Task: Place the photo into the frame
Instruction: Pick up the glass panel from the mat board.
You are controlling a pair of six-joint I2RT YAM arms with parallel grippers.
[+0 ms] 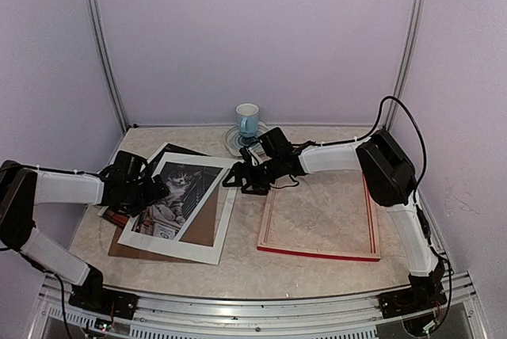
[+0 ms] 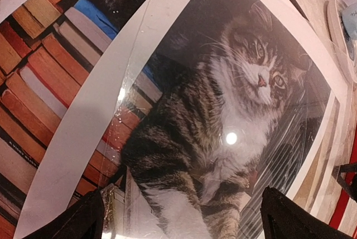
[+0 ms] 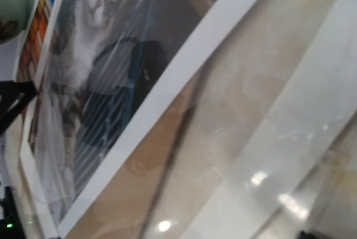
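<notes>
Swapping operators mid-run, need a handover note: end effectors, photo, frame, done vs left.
Left end effector: open, low over the photo, holding nothing.
Right end effector: open, empty, by the far right corner of the white mat.
Photo: on the left side, under the mat and on top of a brown board.
Frame: flat on the right side, nothing in it.
Done: nothing yet.
Left: free the photo and seat it in the frame.

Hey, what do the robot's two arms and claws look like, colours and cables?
The left arm and right arm match: white tubular links, chunky black joints. The left claw and right claw are black, two-fingered. A black cable loops over the right elbow.
</notes>
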